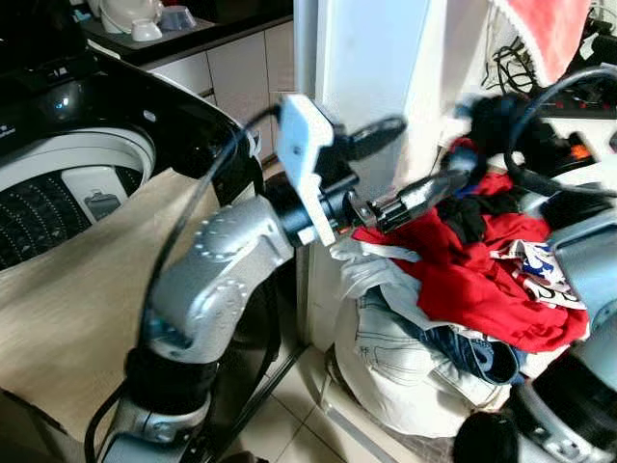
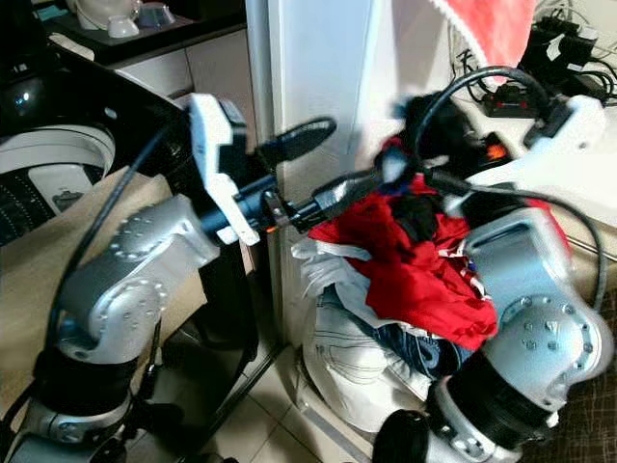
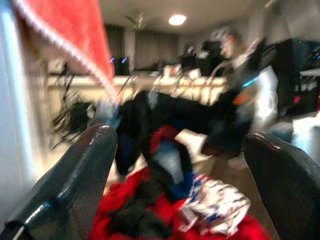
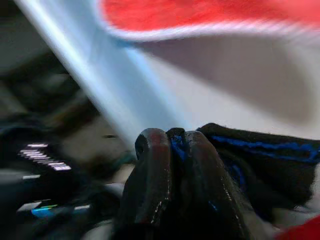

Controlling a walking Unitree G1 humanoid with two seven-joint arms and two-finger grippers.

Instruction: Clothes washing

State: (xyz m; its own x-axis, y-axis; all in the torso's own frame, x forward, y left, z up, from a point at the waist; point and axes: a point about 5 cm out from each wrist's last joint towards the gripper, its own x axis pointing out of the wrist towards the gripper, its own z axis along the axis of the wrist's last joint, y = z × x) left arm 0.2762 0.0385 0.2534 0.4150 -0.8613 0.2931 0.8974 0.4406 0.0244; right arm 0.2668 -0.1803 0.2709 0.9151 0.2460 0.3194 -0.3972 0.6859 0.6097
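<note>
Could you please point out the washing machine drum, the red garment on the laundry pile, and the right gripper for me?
Washing machine drum [image 1: 43,217]: left eye view, on its perforated inner wall.
Red garment [image 1: 482,280]: left eye view, mid-cloth.
Right gripper [image 4: 172,142]: right wrist view, between the fingertips, shut on dark cloth.

Light tiled floor [image 1: 289,424], dark grout lines. Resting on it at right: white laundry bag [image 1: 405,376], heaped with clothes. At left: black washing machine [image 1: 125,106], beige cloth [image 1: 77,309] draped over its front.
</note>
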